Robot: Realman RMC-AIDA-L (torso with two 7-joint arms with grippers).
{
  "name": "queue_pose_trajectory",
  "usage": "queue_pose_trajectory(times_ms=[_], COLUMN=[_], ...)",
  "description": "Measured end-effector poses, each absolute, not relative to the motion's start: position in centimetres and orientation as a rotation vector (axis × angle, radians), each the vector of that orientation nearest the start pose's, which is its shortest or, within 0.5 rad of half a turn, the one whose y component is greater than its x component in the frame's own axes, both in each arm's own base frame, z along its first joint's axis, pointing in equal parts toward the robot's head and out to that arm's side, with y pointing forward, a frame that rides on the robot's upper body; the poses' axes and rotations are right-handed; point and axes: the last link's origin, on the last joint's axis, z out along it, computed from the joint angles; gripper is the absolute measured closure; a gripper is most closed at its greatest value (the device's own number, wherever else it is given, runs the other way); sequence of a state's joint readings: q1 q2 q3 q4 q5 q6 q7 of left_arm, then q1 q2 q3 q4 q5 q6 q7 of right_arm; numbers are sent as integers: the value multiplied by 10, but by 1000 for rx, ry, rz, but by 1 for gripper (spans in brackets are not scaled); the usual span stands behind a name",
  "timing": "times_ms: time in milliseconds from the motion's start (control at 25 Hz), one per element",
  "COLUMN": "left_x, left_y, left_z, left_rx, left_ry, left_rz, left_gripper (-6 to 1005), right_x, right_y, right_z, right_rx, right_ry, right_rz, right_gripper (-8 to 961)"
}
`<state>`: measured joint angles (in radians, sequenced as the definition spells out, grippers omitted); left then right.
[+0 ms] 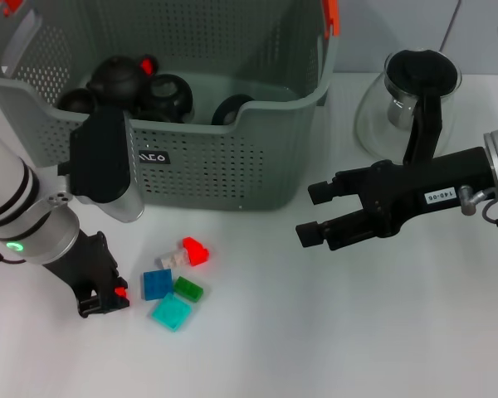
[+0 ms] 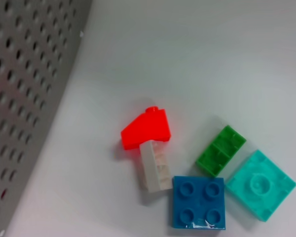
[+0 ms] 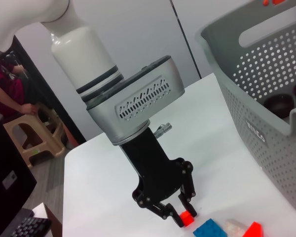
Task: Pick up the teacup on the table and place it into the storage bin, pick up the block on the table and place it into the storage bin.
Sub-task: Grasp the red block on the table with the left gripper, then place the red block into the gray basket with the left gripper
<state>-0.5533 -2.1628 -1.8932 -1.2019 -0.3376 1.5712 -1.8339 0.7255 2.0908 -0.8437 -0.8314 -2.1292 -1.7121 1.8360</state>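
Head view first: the large grey-green perforated plastic storage bin [image 1: 232, 157] sits at the back of the white table [image 1: 315, 332], and it already has a few dark round teapot or cup looking things [image 1: 120, 79] inside, so I'd guess the teacup part is done and we're on the block step. The left gripper [image 1: 108, 300] is down low just beside a little cluster of plastic blocks, and there's a small red block [image 1: 121, 292] right at its tips, looks pinched but it's tiny from here. The right gripper [image 1: 315, 214] hangs over the table's middle with its two fingers apart and nothing in them, a glass pitcher with a black lid [image 1: 411, 95] behind it. Left wrist view shows only the loose bricks near the bin wall: a red sloped brick [image 2: 146, 129] touching a whitish clear one [image 2: 155, 167], a blue square four-stud brick [image 2: 199, 202], a green brick [image 2: 220, 150] and a teal flat square [image 2: 259, 184]; no fingers in it at all. Right wrist view is the useful one: the left claw is nearly closed on that red block [image 3: 187, 217], low at the table. Next move I'd say is lift straight up and carry it over the bin rim. What's inside the bin is mostly hidden by its wall.
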Motion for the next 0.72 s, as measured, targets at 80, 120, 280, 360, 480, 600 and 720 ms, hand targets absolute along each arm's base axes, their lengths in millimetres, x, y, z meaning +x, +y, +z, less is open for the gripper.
queue_pose_trajectory(times_ms=[80, 120, 280, 360, 480, 600, 720], left_x=[-243, -240, -231, -224, -208, -191, -175], left_y=[332, 333, 334, 335, 338, 340, 348], left_z=[-14, -11, 3, 14, 44, 81, 113], left_rx=[-2877, -2870, -2862, -2865, -2868, -2873, -2856], left_ry=[-297, -293, -320, -353, -441, -526, -581], left_rz=[825, 810, 736, 661, 427, 129, -134], left_gripper=[727, 749, 815, 815, 814, 814, 814], right_x=[176, 176, 177, 177, 176, 176, 176], right_y=[353, 353, 353, 353, 353, 352, 350], right_z=[-5, -5, -4, -4, -3, -3, -3], right_rx=[-3063, -3064, -3065, -3065, -3068, -3075, -3088], right_ry=[761, 759, 754, 751, 742, 739, 735], right_rz=[478, 478, 477, 478, 486, 482, 480], right_gripper=[13, 13, 13, 13, 13, 13, 13])
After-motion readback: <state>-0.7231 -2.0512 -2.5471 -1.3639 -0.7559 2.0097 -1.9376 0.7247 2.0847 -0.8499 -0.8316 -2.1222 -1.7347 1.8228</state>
